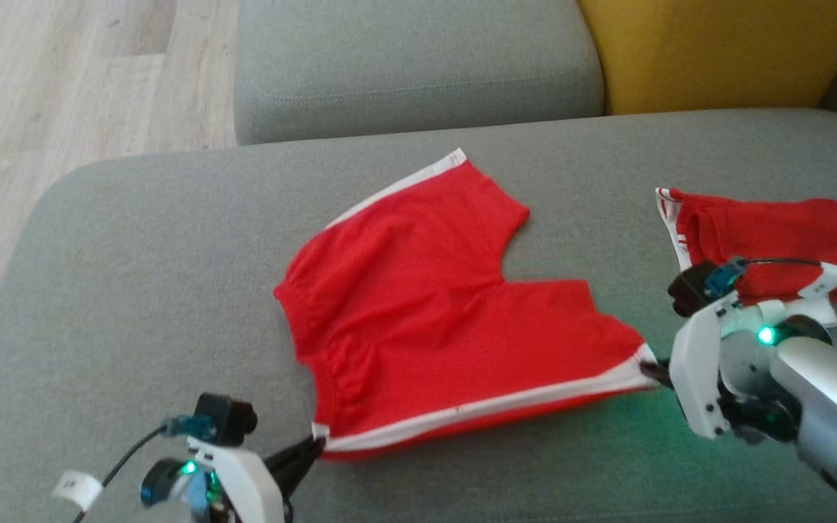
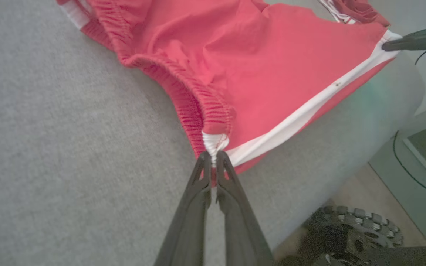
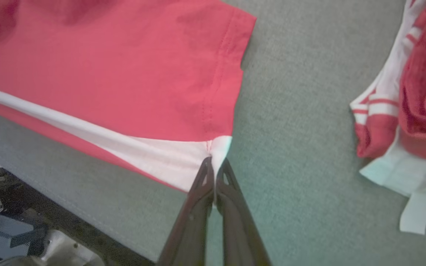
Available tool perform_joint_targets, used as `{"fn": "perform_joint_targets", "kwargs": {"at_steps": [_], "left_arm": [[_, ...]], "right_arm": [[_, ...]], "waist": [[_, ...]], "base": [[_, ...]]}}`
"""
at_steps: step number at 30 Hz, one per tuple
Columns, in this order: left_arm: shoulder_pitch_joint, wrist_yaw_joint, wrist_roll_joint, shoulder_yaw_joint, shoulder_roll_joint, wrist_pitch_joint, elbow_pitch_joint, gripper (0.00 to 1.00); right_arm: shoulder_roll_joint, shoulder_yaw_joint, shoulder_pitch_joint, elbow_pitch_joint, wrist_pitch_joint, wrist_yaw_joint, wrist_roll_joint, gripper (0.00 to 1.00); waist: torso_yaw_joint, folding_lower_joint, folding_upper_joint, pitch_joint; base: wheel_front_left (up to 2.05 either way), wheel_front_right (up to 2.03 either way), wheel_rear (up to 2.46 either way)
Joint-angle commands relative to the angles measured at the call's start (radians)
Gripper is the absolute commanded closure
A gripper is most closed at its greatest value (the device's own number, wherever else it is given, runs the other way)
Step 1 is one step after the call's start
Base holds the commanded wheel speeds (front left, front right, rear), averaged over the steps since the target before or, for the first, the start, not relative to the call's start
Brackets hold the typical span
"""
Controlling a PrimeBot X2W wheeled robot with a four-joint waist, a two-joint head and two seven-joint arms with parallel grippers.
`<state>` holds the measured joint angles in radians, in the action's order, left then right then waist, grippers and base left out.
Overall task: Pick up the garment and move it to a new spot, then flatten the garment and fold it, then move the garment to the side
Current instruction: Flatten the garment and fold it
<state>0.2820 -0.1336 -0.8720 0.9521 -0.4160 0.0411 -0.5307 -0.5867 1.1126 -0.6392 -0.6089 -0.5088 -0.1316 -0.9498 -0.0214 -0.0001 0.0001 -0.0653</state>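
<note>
The garment [image 1: 426,305] is a pair of red shorts with white side stripes, spread on the grey sofa seat [image 1: 142,276]. My left gripper [image 1: 314,443] is shut on the waistband corner at the white stripe's end, seen close in the left wrist view as the garment [image 2: 257,62] pinched by the left gripper [image 2: 214,157]. My right gripper [image 1: 652,368] is shut on the leg-hem corner of the same stripe; in the right wrist view the right gripper [image 3: 214,164] pinches the white tip of the garment [image 3: 124,81]. The near edge is stretched between both grippers.
A second red and white piece of clothing [image 1: 774,232] lies bunched at the right of the seat, behind my right wrist. A yellow cushion [image 1: 716,51] leans on the grey backrest [image 1: 411,65]. Wooden floor [image 1: 48,87] lies to the left.
</note>
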Motion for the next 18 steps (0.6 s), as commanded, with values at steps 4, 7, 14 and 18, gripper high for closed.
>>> {"fn": "perform_joint_targets", "kwargs": {"at_steps": [4,7,14,18], "left_arm": [[-0.035,0.004,-0.065,-0.042,-0.118,-0.075,0.142,1.0],[-0.07,0.011,-0.093,-0.04,-0.163,-0.118,0.234,1.0],[-0.099,0.051,-0.126,-0.056,-0.235,-0.169,0.404,1.0],[-0.074,0.081,-0.125,-0.089,-0.241,-0.153,0.448,1.0]], "right_arm": [[-0.12,0.015,0.033,0.094,-0.091,0.001,-0.079,1.0],[-0.174,0.035,0.039,0.168,-0.125,0.001,-0.094,1.0],[-0.259,0.02,0.049,0.283,-0.233,0.001,-0.159,1.0],[-0.261,-0.023,0.025,0.297,-0.227,0.001,-0.153,1.0]], "waist": [[-0.003,0.0001,-0.0001,-0.015],[-0.002,0.0001,-0.0001,-0.019],[-0.002,0.0001,-0.0001,-0.016],[0.002,0.0001,-0.0001,0.004]], "base": [[0.0,0.0,0.0],[0.0,0.0,0.0],[0.0,0.0,0.0],[0.0,0.0,0.0]]}}
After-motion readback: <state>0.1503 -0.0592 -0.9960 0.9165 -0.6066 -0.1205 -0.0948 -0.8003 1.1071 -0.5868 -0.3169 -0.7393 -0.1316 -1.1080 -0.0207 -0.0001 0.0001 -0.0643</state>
